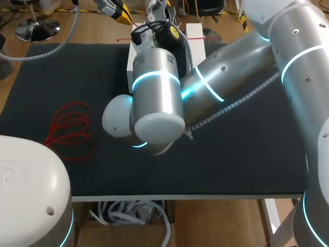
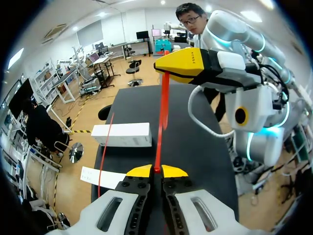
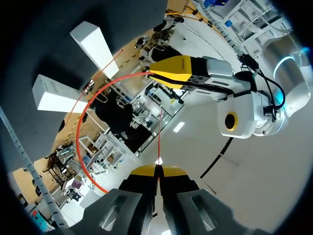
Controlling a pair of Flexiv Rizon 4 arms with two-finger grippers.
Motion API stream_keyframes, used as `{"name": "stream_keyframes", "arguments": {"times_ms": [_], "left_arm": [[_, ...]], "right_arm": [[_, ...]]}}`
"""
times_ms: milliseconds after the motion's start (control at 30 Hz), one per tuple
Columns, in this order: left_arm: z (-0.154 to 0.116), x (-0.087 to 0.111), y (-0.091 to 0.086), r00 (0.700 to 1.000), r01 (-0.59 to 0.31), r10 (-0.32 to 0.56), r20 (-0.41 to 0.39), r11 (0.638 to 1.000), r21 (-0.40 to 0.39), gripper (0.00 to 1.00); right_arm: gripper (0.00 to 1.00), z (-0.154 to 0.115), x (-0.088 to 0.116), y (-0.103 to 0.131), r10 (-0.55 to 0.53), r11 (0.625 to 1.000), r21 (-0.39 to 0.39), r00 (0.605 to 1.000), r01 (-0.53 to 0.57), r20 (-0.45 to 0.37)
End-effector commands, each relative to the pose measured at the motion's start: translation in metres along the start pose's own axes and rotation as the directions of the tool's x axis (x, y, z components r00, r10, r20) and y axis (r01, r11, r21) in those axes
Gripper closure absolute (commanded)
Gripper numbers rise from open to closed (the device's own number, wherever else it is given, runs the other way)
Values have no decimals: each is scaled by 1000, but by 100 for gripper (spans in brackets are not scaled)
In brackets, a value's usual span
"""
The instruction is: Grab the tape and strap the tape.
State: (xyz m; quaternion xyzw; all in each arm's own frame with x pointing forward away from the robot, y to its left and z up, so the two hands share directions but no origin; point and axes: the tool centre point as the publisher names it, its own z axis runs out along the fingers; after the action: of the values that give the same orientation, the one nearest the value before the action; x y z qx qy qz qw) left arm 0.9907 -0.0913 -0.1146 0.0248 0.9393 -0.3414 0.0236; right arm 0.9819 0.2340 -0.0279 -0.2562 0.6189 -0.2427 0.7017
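A red tape strip [image 2: 163, 112] runs slack between my two grippers, held above the far side of the table. In the left wrist view my left gripper [image 2: 156, 170] is shut on one end of it, and my right gripper [image 2: 183, 63] pinches it straight ahead. From the right wrist the tape [image 3: 83, 122] curves in a wide loop from my left gripper [image 3: 171, 71] back to my right gripper [image 3: 157, 170], shut on a thin stretch. In the head view only the left gripper's yellow tips [image 1: 122, 14] show at the back; the right arm [image 1: 205, 87] hides its own gripper.
Two white boxes [image 2: 121, 134] [image 2: 100, 177] stand at the black mat's far edge, with a thin red tape line across them. A loose tangle of red tape [image 1: 69, 128] lies at the mat's left. The right arm's elbow [image 1: 154, 108] hangs over the mat's middle.
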Motion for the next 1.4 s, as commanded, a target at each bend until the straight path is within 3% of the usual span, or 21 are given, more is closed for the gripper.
{"name": "stream_keyframes", "arguments": {"times_ms": [33, 433, 800, 1400], "left_arm": [[-1, -1, 0, 1000, 0, 0, -3, 1000, -4, 100], [-1, -1, 0, 1000, 0, 0, -3, 1000, -4, 100], [-1, -1, 0, 1000, 0, 0, -3, 1000, -4, 100], [-1, -1, 0, 1000, 0, 0, -3, 1000, -4, 100]], "right_arm": [[100, 0, -2, -3, -4, 1000, -6, 1000, 4, -4], [100, 2, -4, 11, -52, 998, 40, 995, 55, -85], [100, 5, -2, 25, -74, 997, 25, 989, 78, -130], [100, 9, -2, 40, -104, 994, 16, 984, 108, -147]]}}
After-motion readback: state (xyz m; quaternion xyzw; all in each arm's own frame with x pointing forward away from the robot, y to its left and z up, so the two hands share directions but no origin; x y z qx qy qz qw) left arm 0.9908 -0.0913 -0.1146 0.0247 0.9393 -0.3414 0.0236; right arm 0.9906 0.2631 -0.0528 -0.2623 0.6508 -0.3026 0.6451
